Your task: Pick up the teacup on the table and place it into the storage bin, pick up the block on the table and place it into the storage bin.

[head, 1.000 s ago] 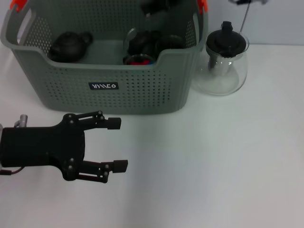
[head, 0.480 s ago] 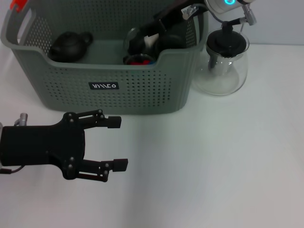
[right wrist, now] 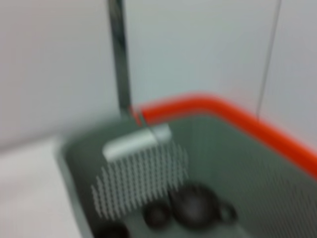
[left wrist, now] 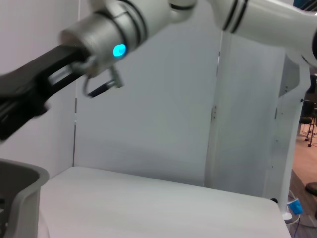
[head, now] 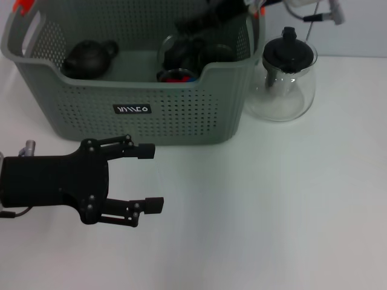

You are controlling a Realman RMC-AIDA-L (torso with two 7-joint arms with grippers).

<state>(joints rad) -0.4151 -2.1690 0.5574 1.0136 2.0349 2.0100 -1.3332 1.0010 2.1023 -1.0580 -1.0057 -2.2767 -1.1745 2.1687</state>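
A glass teapot (head: 283, 75) with a black lid stands on the white table (head: 272, 205) just beside the storage bin's (head: 133, 66) right end wall, close enough that the two look to be touching. The bin, grey-green and perforated with orange handle clips and a small black label on its near wall, sits at the far left of the table.

Inside it, a dark clay teapot (head: 89, 57) lies toward the left end. At the right end is a cluster of dark pieces (head: 193, 54), one with red showing at its base; which of them is the teacup or the block cannot be told.

The right gripper (head: 208, 18) is above the bin's right end, over that cluster. Whether its fingers are apart or closed cannot be told. The right wrist view looks down into the bin, past its orange rim.

The left gripper (head: 148, 178) hovers well above the table in front of the bin's near wall, fingers spread wide with nothing between them.

The table in front of and to the right of the bin is bare white surface out to its edge.
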